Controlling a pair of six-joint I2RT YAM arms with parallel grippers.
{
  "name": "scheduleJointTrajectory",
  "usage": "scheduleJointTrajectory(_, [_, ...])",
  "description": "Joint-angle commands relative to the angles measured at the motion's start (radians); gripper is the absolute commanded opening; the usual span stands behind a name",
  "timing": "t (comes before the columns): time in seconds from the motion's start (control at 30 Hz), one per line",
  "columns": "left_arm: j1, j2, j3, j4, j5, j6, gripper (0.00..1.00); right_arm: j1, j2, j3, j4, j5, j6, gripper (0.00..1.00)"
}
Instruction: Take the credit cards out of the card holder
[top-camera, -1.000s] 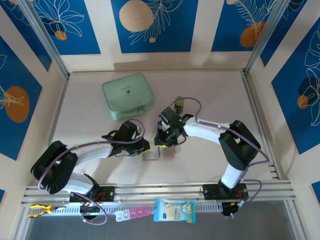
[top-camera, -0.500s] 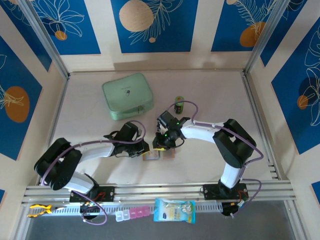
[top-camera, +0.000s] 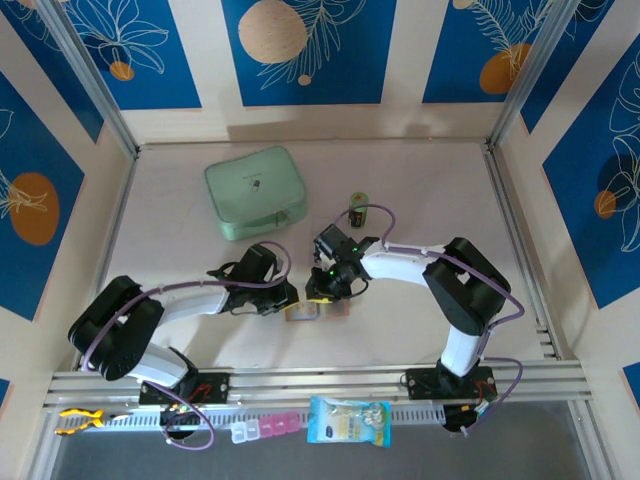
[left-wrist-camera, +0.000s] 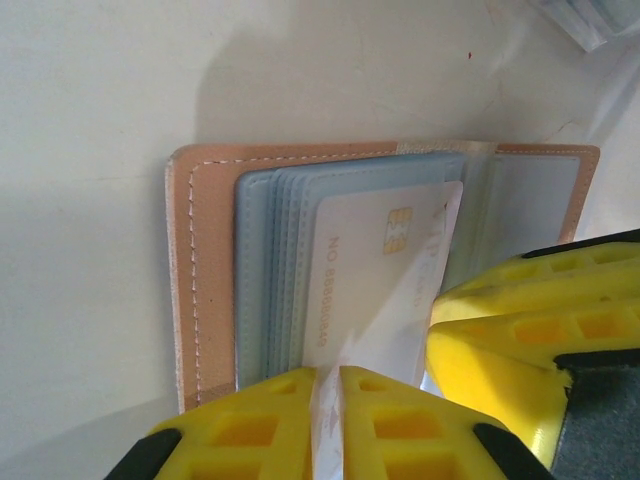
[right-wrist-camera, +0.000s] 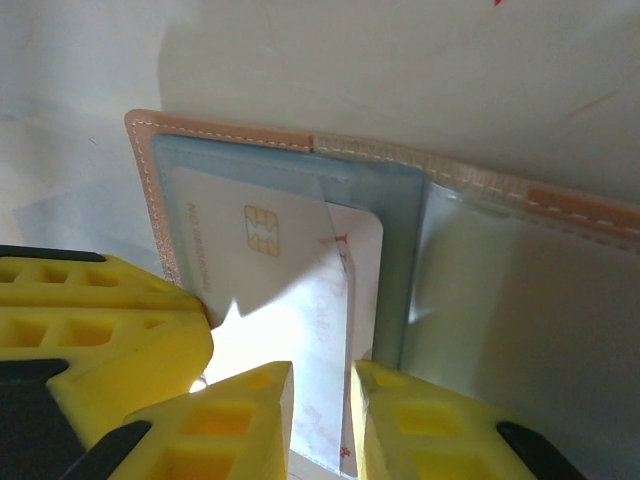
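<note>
Has the holder spread open at the middle of the table's near edge. Poises the left gripper, jaws slightly open, at the near edge of the grey pockets, among which lies a pale chip card. Poises the right gripper, jaws likewise apart, at a clear leaf over that card. Has the mint case closed toward the far left corner, contents hidden.
</note>
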Motion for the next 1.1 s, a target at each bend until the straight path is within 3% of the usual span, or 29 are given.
scheduleJointTrajectory(0.0, [0.008,0.007,-0.018,-0.013,-0.012,0.015,0.14,0.008,0.008,-0.011,-0.028,0.027,0.002,0.23])
scheduleJointTrajectory(1.07, [0.007,-0.022,0.029,-0.056,-0.006,0.042,0.13,0.011,-0.067,0.007,-0.087,0.099,-0.034,0.23])
